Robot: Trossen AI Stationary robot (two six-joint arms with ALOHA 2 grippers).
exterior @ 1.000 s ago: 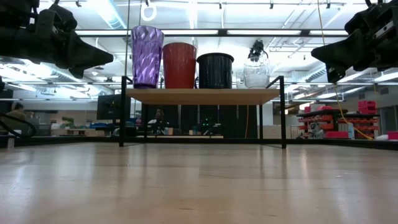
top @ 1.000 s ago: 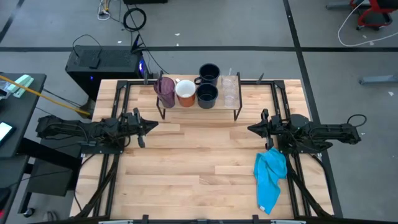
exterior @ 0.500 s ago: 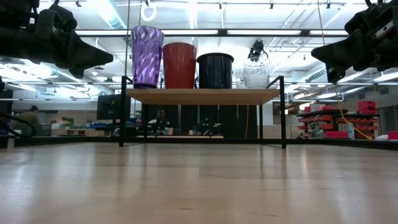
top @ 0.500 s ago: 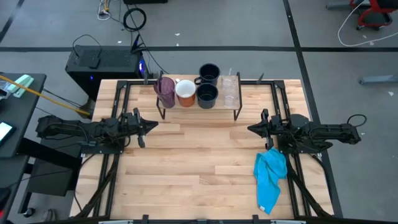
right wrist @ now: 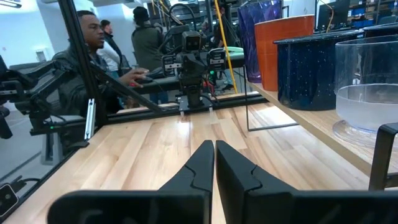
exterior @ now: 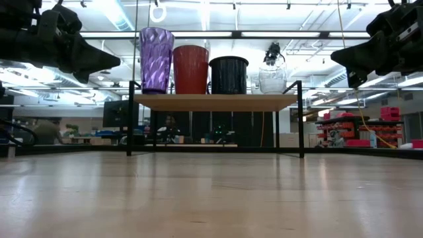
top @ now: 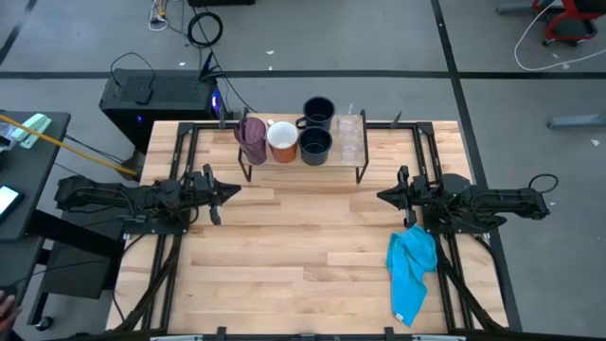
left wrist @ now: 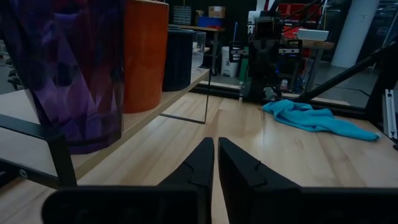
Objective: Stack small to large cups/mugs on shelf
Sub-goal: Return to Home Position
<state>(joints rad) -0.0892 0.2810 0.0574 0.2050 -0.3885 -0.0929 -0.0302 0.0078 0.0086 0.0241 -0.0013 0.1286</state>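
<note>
Cups are all on the shelf, which stands at the far middle of the tabletop. In the front row, from the left arm's side to the right arm's side, are the purple tumbler, the white-and-orange mug, one navy mug and one clear glass. The second navy mug and the second clear glass stand just behind their partners. The order goes from tall to small along the board.

No cup is left on the tabletop; only a blue cloth lies there, near the right arm. So the placing part looks finished, and what remains is probably only to park the arms.

The left gripper hovers at the left side and the right gripper at the right side, both well apart from the shelf. The jaws of each are together and hold nothing.
</note>
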